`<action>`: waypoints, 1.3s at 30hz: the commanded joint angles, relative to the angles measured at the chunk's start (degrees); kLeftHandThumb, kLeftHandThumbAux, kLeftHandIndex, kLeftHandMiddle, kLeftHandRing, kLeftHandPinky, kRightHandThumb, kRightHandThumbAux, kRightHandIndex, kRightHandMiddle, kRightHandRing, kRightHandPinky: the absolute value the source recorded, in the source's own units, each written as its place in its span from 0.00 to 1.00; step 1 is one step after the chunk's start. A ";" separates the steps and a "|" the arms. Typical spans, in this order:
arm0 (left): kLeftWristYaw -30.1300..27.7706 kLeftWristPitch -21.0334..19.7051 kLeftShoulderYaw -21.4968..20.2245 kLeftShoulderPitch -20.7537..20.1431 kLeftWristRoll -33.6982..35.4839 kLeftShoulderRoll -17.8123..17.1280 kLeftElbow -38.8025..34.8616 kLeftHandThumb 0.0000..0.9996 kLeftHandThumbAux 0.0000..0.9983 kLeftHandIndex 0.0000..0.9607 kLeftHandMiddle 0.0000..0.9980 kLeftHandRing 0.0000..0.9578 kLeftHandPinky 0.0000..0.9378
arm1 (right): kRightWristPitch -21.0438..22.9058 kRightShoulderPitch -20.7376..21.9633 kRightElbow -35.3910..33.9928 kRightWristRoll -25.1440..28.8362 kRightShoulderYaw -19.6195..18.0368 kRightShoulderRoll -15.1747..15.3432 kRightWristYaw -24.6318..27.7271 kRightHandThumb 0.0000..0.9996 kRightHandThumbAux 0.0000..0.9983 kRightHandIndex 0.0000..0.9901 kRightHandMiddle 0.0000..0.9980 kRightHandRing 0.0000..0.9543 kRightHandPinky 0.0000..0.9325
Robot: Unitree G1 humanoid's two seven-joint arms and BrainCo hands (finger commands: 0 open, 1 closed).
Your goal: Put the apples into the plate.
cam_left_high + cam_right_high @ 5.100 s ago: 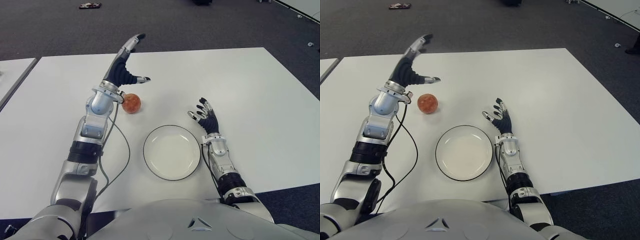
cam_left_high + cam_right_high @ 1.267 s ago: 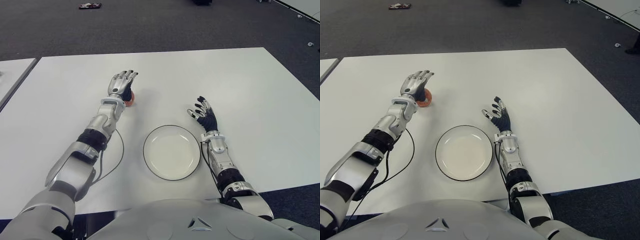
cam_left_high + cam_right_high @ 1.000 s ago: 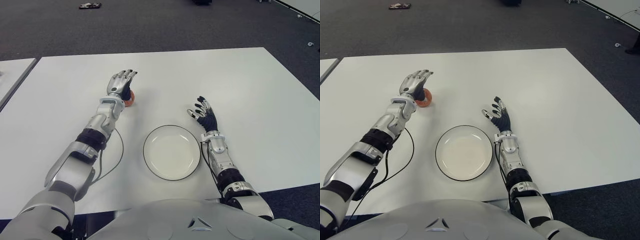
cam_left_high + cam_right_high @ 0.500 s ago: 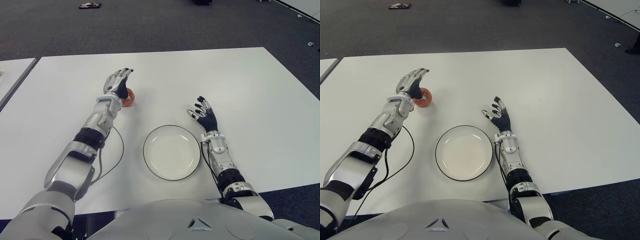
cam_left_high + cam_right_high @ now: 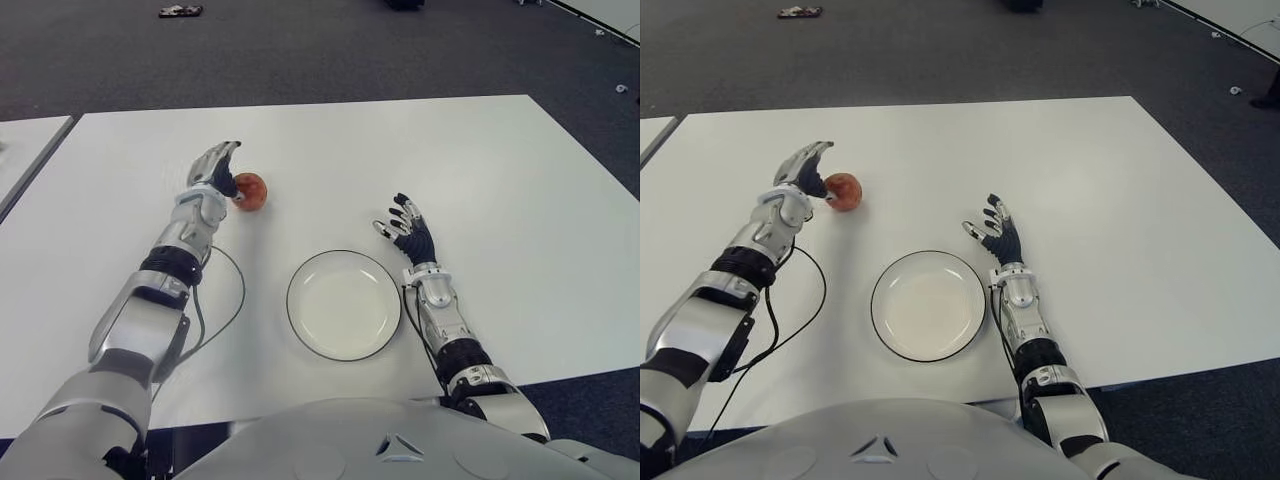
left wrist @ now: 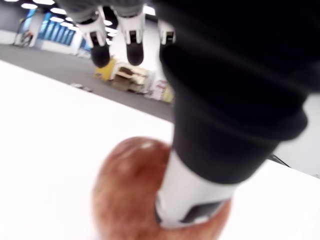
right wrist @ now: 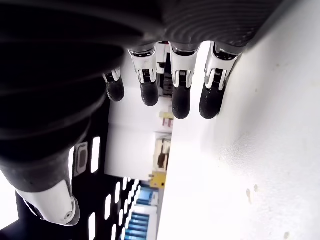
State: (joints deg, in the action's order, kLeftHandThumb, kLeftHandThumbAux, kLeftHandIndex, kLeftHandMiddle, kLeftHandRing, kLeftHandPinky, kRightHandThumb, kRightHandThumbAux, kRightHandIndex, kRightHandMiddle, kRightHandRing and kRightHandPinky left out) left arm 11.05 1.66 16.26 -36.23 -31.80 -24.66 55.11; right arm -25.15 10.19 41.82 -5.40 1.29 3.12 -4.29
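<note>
The apple (image 5: 249,191) is small and round, red-orange with a paler, yellowish mottling and a bright glint on its top, and it sits on the white worktop (image 5: 480,170) in the upper left of the eye views, well apart from the plate (image 5: 344,304). The left hand (image 5: 213,168) shows just to the left of the apple, its dark thumb pressed against the fruit's side, as the left wrist view makes plain, where the thumb (image 6: 200,150) overlaps the reddish skin while the other fingers (image 6: 131,35) stand raised and apart above it; the hand touches the apple but has not closed around it. The plate is white, round, with a thin dark rim, and lies empty near the lower middle of the frame, below and to the right of the apple. The right hand (image 5: 410,232) shows just beside the plate's upper right edge, its fingers (image 7: 180,95) spread loosely and holding nothing. A thin dark cable (image 5: 226,300) loops across the worktop from the left forearm towards the robot's body. The worktop is a plain, matte white slab filling most of the view, and the edge of a second white worktop (image 5: 25,150) shows at the far left. Beyond them lies a dark grey carpeted floor (image 5: 330,50), with a small flat dark object (image 5: 180,11) lying on it near the top left of the frame.
</note>
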 commanded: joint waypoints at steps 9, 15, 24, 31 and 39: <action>-2.15 4.05 -3.75 -3.37 6.86 2.82 11.15 0.00 0.33 0.00 0.00 0.00 0.00 | 4.78 -5.11 1.65 -0.16 -0.15 0.89 1.18 0.22 0.70 0.02 0.10 0.13 0.18; -2.78 3.45 -4.36 -4.16 7.83 3.50 13.86 0.00 0.32 0.00 0.00 0.00 0.00 | 5.05 -5.31 1.12 -0.25 -0.19 1.11 1.33 0.22 0.70 0.02 0.10 0.13 0.18; -2.98 2.53 -3.96 -4.66 7.73 4.45 17.73 0.00 0.31 0.00 0.00 0.00 0.00 | 5.19 -5.68 0.69 -0.31 -0.15 1.41 1.64 0.22 0.70 0.02 0.10 0.13 0.17; -3.35 1.97 -4.30 -4.85 8.11 5.29 19.22 0.00 0.34 0.00 0.00 0.00 0.00 | 5.45 -5.93 0.23 -0.09 -0.33 1.61 1.95 0.22 0.71 0.02 0.10 0.13 0.18; -4.22 3.29 -4.83 -4.56 9.11 5.59 19.51 0.00 0.38 0.00 0.00 0.00 0.00 | 5.69 -5.96 0.35 0.27 -0.52 1.70 2.44 0.23 0.71 0.03 0.11 0.14 0.19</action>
State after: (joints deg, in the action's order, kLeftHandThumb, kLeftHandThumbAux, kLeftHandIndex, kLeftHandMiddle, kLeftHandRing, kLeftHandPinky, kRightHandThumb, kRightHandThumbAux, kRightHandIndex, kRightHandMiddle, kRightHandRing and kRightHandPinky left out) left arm 8.41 4.65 11.74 -41.13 -23.47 -19.80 73.69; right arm -24.48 8.31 39.06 -5.27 1.18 4.30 -2.26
